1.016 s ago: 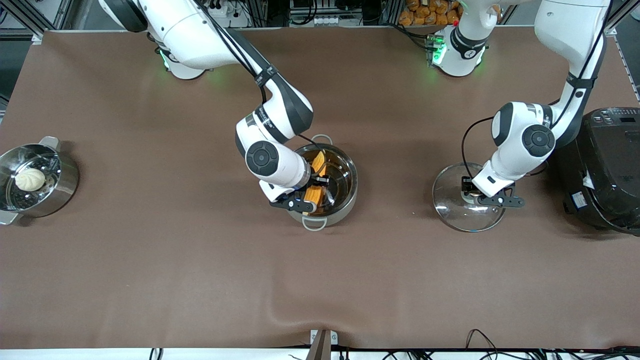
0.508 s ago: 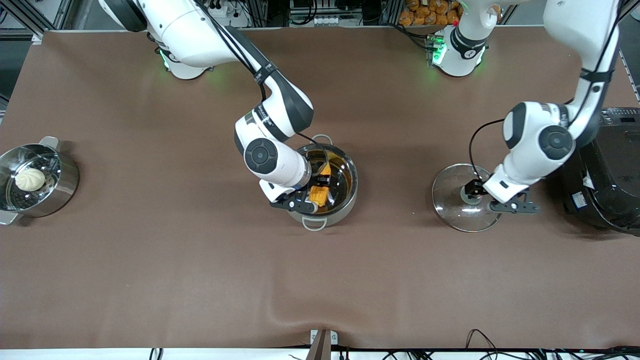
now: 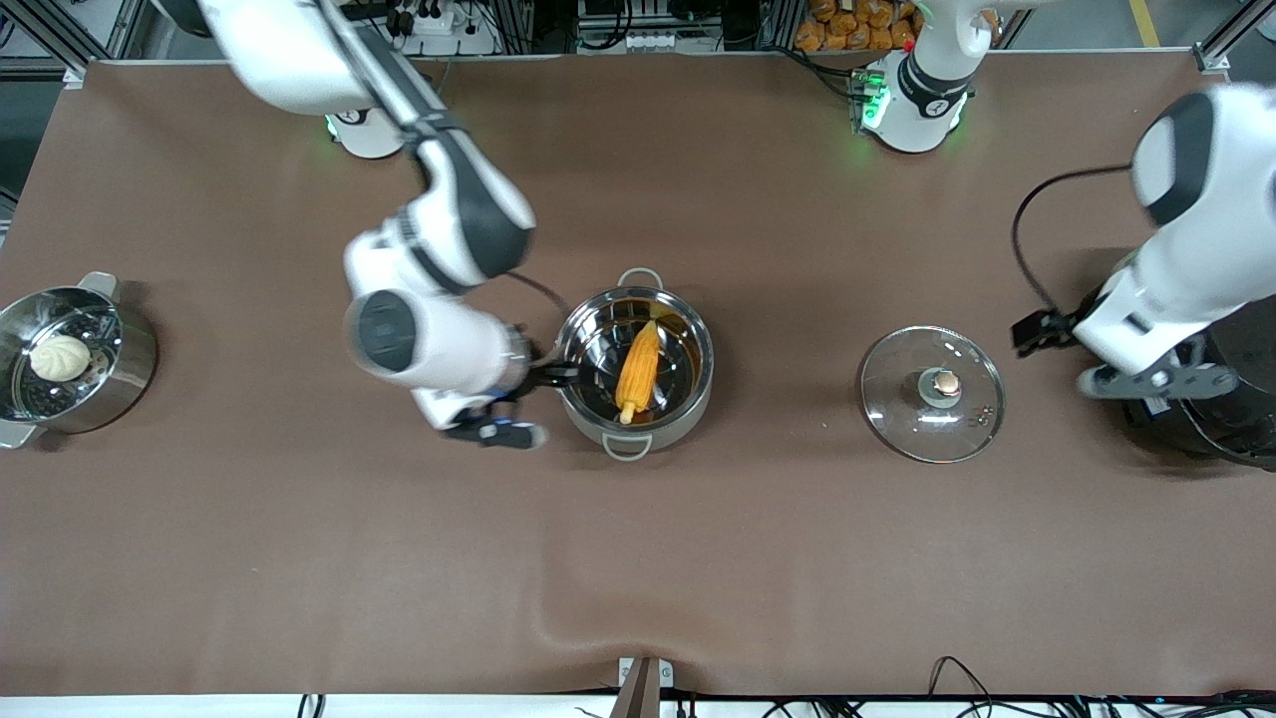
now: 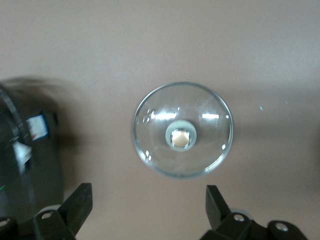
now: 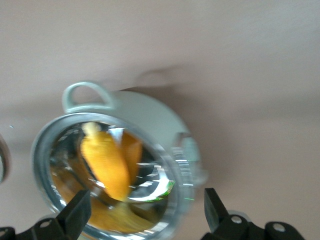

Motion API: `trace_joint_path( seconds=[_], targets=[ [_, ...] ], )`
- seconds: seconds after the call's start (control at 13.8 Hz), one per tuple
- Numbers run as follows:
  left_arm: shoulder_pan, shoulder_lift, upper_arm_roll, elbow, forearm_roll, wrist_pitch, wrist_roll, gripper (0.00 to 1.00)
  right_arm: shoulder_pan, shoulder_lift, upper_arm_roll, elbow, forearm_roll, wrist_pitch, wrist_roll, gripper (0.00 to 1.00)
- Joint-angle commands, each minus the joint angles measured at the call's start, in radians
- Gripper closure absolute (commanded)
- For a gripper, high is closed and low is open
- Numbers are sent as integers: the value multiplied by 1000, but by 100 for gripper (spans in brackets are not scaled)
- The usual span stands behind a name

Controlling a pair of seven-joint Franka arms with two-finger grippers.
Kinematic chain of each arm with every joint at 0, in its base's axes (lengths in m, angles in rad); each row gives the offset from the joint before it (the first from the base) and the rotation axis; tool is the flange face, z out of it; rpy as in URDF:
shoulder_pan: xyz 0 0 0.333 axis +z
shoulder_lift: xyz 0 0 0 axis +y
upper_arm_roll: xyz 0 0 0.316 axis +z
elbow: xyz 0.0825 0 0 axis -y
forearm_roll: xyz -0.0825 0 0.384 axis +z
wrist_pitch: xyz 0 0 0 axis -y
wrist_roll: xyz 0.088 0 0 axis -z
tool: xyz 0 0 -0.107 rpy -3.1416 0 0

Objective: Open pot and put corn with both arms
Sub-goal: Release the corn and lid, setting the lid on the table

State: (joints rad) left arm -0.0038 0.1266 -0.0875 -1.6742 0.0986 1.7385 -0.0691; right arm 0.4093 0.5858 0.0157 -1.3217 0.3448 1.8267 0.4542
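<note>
The corn [image 3: 638, 371] lies inside the uncovered pot [image 3: 599, 427] at mid-table, its glass lid [image 3: 932, 393] set flat toward the left arm's end, as the right gripper [image 5: 146, 216] hangs open just beside the pot and the left gripper [image 4: 148, 210] hangs open, empty, beside the lid next to the black cooker [image 3: 1218, 424].

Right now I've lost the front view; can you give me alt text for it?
The corn lies inside the open pot, and the glass lid rests on the table toward the left arm's end. Both grippers, right and left, are empty, jaws open.
</note>
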Motion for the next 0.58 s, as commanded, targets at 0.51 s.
trace_joint_path(
  seconds=[0.51],
  targets=[
    [2, -102, -4, 186, -71, -297, 15, 0, -366, -415, -31, -363, -246, -119, -583, 0]
  ],
)
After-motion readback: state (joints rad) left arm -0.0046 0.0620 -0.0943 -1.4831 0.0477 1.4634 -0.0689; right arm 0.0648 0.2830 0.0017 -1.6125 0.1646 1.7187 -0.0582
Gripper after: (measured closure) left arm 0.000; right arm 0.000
